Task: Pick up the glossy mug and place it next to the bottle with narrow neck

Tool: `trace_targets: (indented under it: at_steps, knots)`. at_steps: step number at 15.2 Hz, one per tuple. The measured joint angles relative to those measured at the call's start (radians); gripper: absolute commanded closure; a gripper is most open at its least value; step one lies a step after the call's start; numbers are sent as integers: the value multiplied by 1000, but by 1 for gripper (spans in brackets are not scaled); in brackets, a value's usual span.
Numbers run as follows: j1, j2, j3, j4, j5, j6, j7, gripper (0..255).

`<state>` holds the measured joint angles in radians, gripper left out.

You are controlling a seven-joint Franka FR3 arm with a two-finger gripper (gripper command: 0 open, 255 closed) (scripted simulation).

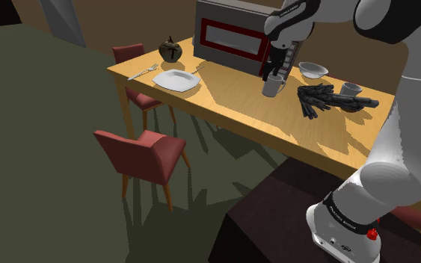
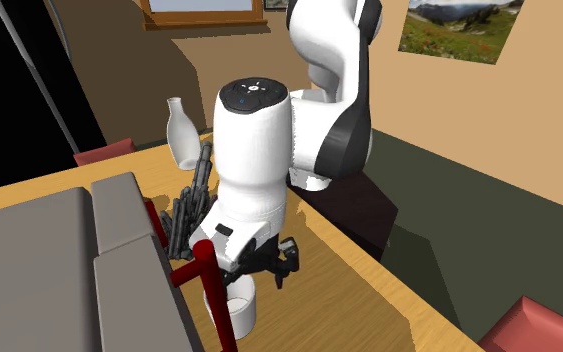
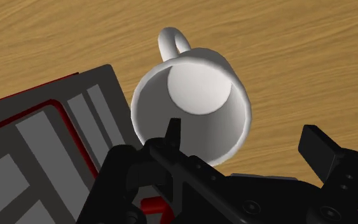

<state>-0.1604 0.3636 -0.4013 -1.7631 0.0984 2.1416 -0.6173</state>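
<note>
**Tabletop layout.** One white mug [image 1: 274,87] stands upright on the wooden table [image 1: 227,106], just beside the single grey, red-trimmed microwave [image 1: 231,36], at its 5 o'clock in the shoulder view. The one gripper [image 1: 275,74] hovers directly above the mug, fingers [image 3: 170,137] spread wide and clasping nothing. One white narrow-necked bottle [image 2: 182,135] stands well apart, at the mug's 11 o'clock in the second exterior view. Also counted: one plate [image 1: 176,81], one bowl [image 1: 313,70], at least three red chairs [image 1: 145,149].
</note>
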Motion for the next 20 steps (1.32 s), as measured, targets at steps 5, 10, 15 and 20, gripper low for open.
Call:
trace_targets:
  at_steps: [5,10,15,20]
  knots:
    - [-2,22,1,-6,0,3,-2,0]
    - [-3,31,2,-21,-1,4,-3,255]
    - [-4,33,2,-20,-1,4,-4,255]
    - [-3,23,-1,-4,-6,-25,-2,255]
